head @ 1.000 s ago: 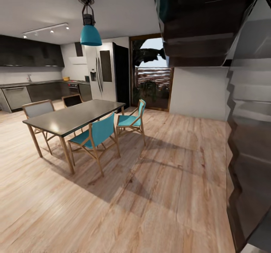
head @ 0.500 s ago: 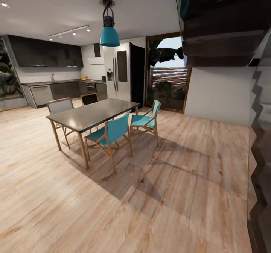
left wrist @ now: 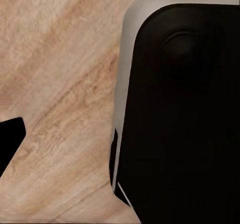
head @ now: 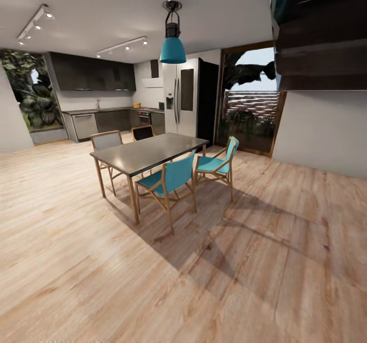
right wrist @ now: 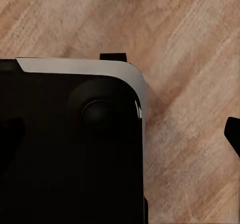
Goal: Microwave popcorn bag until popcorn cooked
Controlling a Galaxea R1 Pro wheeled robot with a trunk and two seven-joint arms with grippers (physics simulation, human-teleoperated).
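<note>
Robot in transit across wood floor (head: 214, 282), kitchen far ahead. Countertop desk (head: 97, 111) along back wall; popcorn bag, microwave too small to make out. Wrist views face down at robot base (left wrist: 185, 114), arms seemingly tucked for travel; hand openness cannot tell.

floor (head: 255, 282) – light wood planks | dining table (head: 148, 152) – 4 chairs | teal pendant lamp (head: 173, 50) | glass door (head: 251, 103)
</note>
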